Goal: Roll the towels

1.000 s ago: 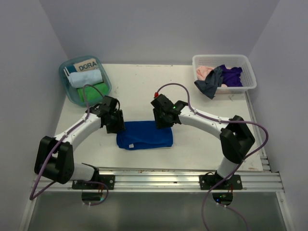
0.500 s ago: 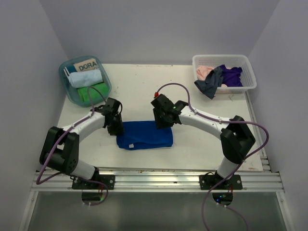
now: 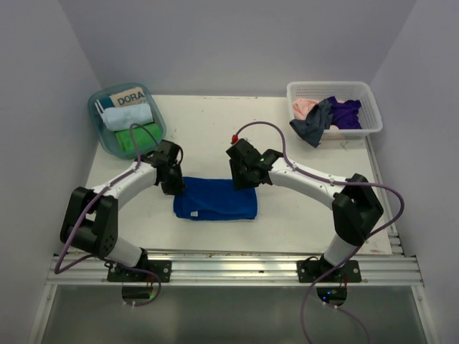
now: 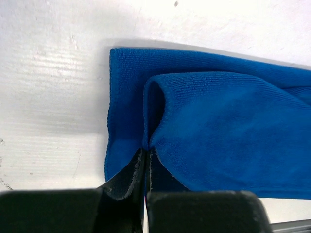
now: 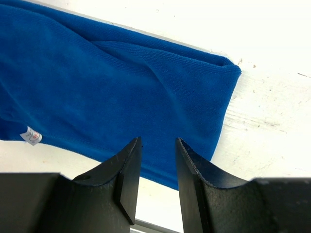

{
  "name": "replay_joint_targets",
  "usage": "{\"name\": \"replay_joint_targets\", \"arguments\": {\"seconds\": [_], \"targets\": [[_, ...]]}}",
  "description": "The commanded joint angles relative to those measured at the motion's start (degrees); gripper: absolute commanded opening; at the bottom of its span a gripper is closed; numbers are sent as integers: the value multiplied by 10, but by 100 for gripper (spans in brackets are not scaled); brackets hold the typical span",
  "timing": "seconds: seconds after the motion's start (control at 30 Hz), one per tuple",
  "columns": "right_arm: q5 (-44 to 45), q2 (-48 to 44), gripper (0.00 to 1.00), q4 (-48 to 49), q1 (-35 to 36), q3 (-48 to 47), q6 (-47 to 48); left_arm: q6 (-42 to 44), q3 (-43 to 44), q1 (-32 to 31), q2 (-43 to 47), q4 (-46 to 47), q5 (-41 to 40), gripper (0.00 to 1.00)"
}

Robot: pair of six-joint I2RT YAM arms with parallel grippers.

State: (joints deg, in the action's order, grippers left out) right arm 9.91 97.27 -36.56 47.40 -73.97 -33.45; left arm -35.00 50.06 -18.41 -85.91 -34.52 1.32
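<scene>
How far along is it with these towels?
Done: a light blue towel and a green towel lie rolled in the teal bin. In hand: the royal blue towel lies folded on the table, the left gripper shut on a fold at one end, the right gripper open over the other; no roll yet. Left: pink, grey and purple towels sit crumpled in the white basket.

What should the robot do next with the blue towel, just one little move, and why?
Probably pull the fold back with the left gripper, to straighten the blue towel. The right gripper's jaws stand open over one end, holding nothing, while the left gripper is shut on a fold at the other end.
</scene>
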Motion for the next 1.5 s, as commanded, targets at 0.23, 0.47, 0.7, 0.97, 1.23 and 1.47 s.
{"name": "replay_joint_targets", "arguments": {"seconds": [0.23,0.47,0.7,0.97,1.23,1.47], "targets": [[30,-11,38,10,-1,-1,-6,-10,71,0,26,-63,-43,0],[30,28,36,26,-8,-10,3,-11,52,3,-10,-49,-71,0],[38,63,21,23,-28,-30,18,-42,40,6,10,-46,-111,35],[38,79,20,26,-49,-28,41,-39,22,-39,73,-46,-102,34],[57,131,15,42,-62,-24,63,-8,-15,-39,-11,8,-53,29],[13,61,13,92,-66,99,38,30,78,-39,-127,-20,-96,24]]}}
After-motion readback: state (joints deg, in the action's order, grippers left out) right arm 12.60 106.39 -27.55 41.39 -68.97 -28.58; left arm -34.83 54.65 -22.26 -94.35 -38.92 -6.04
